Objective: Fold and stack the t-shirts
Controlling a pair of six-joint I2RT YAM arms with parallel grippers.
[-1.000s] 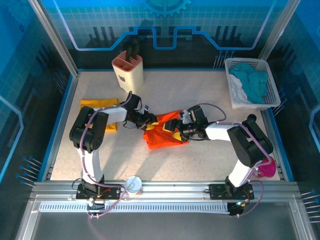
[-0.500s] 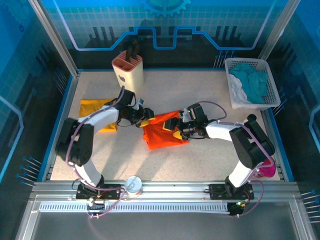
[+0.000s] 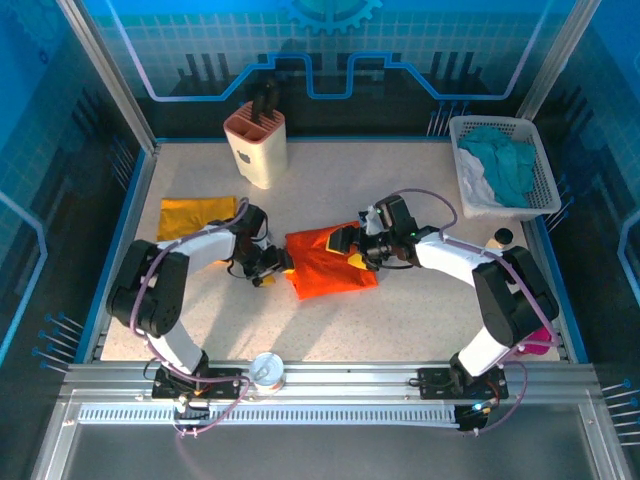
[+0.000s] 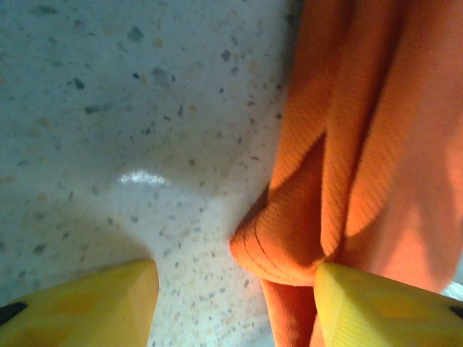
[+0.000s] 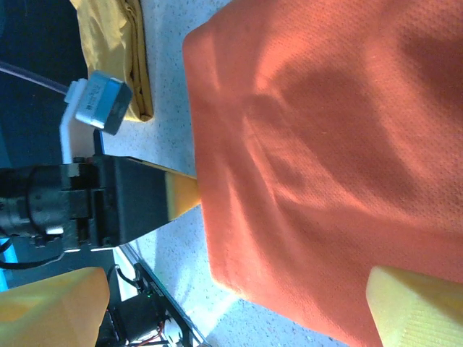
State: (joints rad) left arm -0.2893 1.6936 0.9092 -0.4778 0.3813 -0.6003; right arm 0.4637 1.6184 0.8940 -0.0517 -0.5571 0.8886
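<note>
The orange-red t-shirt (image 3: 330,265) lay as a partly folded bundle near the centre of the table (image 3: 400,185), between the two arms. The mustard-yellow t-shirt (image 3: 193,213) lay folded flat toward the left side of the table, well apart from the orange-red one. The left end effector (image 3: 272,266) sat low at the left edge of the orange-red t-shirt. In the left wrist view its jaws stood wide apart, with speckled table surface between them. A rounded fold of the shirt's edge lay just beside one yellow fingertip (image 4: 383,307), and the fingers were not clamped on the cloth. The right end effector (image 3: 348,250) was positioned over the far right part of the same shirt. In the right wrist view its yellow fingertips (image 5: 416,311) stood wide apart with the orange-red cloth spread beneath them and nothing gripped between them. That view also showed one yellow finger of the left end effector against the shirt's edge, with the mustard-yellow t-shirt beyond it. A knife block (image 3: 257,148) stood upright at the far edge of the table. A white basket (image 3: 543,170) in the far right corner held teal and white cloths (image 3: 500,160). A small round container (image 3: 268,370) sat on the near rail between the arm bases.
</note>
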